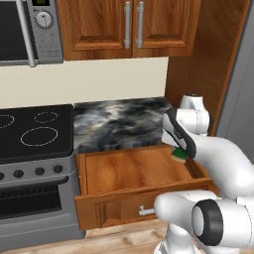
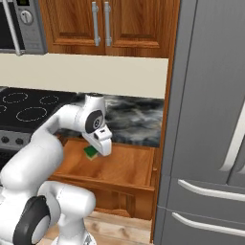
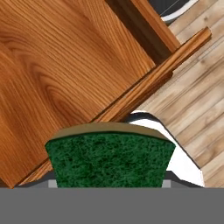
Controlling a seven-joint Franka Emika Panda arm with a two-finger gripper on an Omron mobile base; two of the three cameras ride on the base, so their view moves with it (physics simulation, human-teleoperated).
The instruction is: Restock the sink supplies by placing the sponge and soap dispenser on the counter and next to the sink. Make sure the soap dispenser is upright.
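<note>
You had one sponge (image 3: 109,159) in the gripper (image 3: 109,183), and it sat right against the hand camera: the green scrub face was turned toward the lens and a thin yellow edge ran along its far side. In the hand view its long axis ran straight across the picture, from one side of the gripper to the other, so the fingers were pinched on its two short ends at a middling width, neither wide nor nearly closed. The fingertips themselves showed at the left and right sides of the sponge.

From the left base view, the sponge (image 1: 179,155) showed as a small green patch just under the hand, above the far right corner of the open drawer (image 1: 134,173). In the right base view the same green patch (image 2: 91,152) hung just below the gripper (image 2: 98,152), over the back left part of the drawer (image 2: 119,167). You could not tell from either base view whether it was touching the drawer floor or held just clear of it.

There was one drawer pulled out, its wooden floor bare. Behind it lay one stretch of marbled counter (image 1: 119,124), with one stove (image 1: 34,134) to its left and two upper cabinet doors (image 1: 129,25) above. One grey fridge (image 2: 210,119) stood to the right.
</note>
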